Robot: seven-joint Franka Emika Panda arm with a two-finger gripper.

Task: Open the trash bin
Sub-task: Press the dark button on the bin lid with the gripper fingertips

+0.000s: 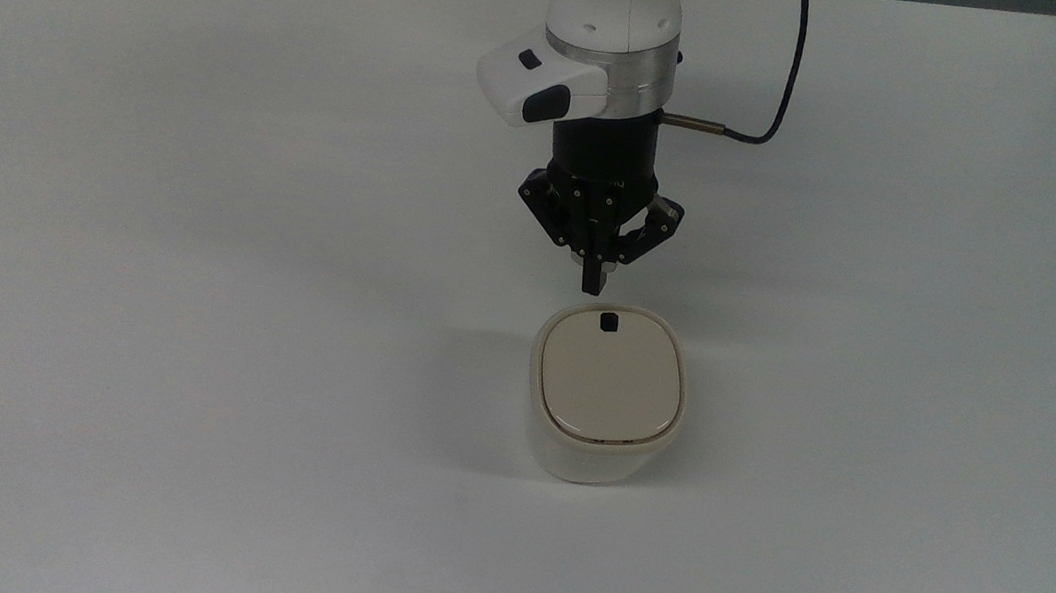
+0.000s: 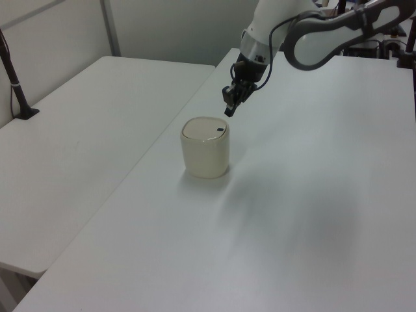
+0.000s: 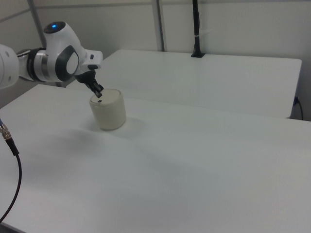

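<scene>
Gripper (image 1: pixel 592 284): fingers are pressed together, nothing is held; the tips are seen poised just above the bin's rim, at frame centre in the top view.
Contact: no touch can be made out.
Trash bin (image 1: pixel 604 397): stood upright on the white table (image 1: pixel 186 295), lower centre of the top view, lid shut.
Button (image 1: pixel 607 322): small black square, sited just below the fingertips.

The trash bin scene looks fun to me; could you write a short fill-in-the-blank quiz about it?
1. The trash bin's lid is ____.
2. The small button on the lid is coloured ____.
3. The gripper's jaws are ____.
4. The bin stands on a ____ table.

Missing words: closed; black; shut; white
</scene>
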